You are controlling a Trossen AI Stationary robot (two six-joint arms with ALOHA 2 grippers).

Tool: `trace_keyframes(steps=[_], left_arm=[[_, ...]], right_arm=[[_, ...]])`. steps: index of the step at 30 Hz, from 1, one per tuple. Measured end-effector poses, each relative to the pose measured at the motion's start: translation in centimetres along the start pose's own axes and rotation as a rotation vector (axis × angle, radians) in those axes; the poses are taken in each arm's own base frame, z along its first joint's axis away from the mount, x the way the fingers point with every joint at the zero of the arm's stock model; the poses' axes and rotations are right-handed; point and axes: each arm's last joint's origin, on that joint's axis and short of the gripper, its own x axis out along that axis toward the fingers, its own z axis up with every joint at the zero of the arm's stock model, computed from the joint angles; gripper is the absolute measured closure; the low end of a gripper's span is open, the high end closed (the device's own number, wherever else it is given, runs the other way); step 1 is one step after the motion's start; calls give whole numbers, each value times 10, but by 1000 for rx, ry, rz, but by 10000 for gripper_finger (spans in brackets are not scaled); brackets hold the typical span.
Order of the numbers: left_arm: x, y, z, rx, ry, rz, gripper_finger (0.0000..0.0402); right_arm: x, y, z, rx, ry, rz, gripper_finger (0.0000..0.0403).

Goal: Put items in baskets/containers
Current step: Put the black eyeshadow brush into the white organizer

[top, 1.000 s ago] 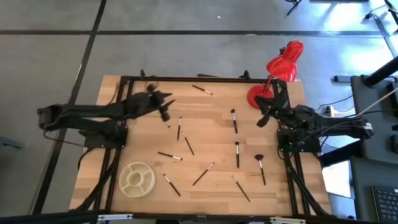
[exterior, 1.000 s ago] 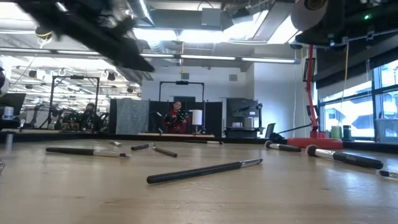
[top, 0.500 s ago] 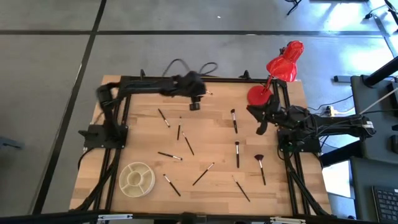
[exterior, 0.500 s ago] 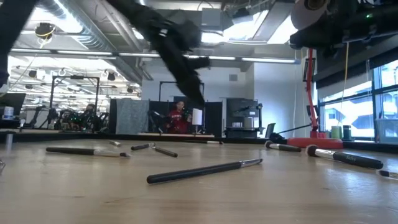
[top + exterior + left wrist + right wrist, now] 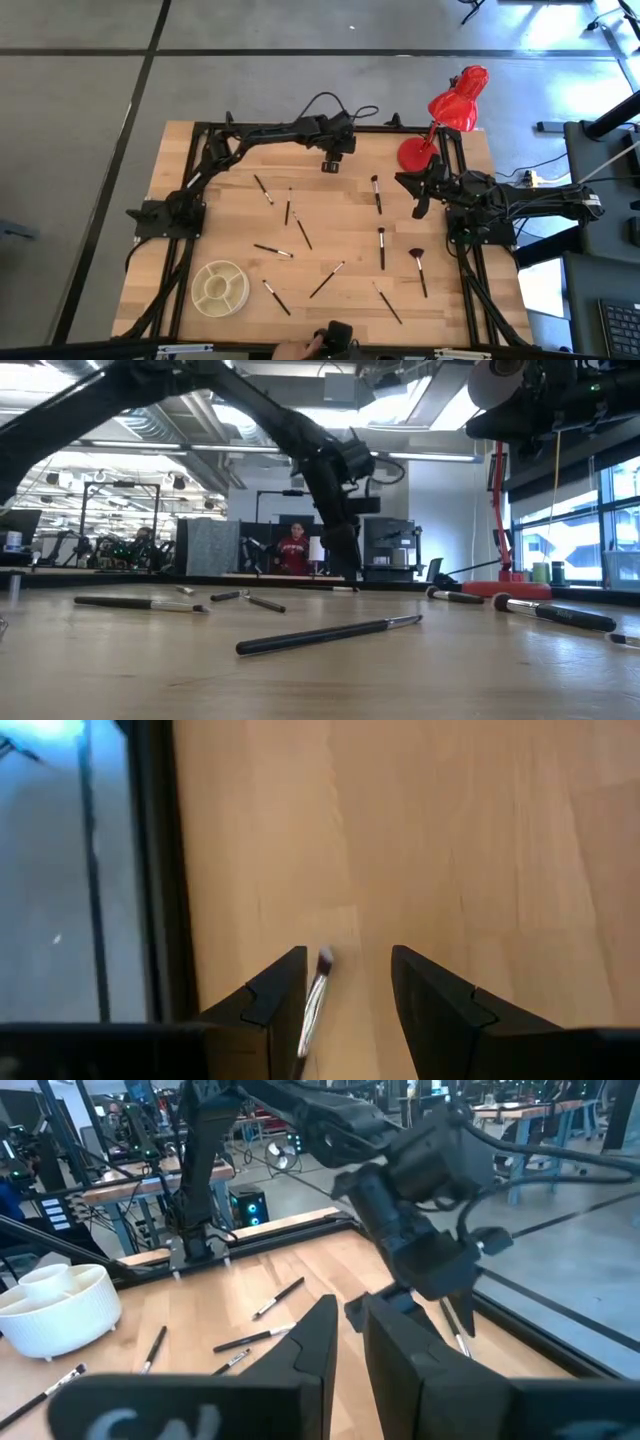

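Wooden table (image 5: 230,215) far edge: I see my left gripper (image 5: 331,165) with jaws spread over a brush (image 5: 316,995), seemingly untouched. Right gripper (image 5: 419,203) waits near the lamp (image 5: 455,105), fingers nearly closed. Cream container (image 5: 221,287) sits at the near-left corner.

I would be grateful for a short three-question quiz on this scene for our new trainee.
1. Multiple choice: where over the table is the left hand? A) at the near edge B) over a brush by the far edge C) over the middle
2. True or false: the white container already holds several brushes.
3. Fill in: the right hand waits beside the ____ of the red lamp.
Key: 1 B, its open fingers straddle a brush. 2 False, it looks empty. 3 base.
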Motion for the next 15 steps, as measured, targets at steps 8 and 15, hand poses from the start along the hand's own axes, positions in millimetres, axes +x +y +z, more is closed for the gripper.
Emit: trace_keyframes(steps=[8,15], left_arm=[[9,21,-15,-63,-143,-144,258],[8,38,-26,-252,-226,-212,258]], right_arm=[[0,0,0,-25,-3,-4,350],[0,0,0,-25,-4,-7,350]])
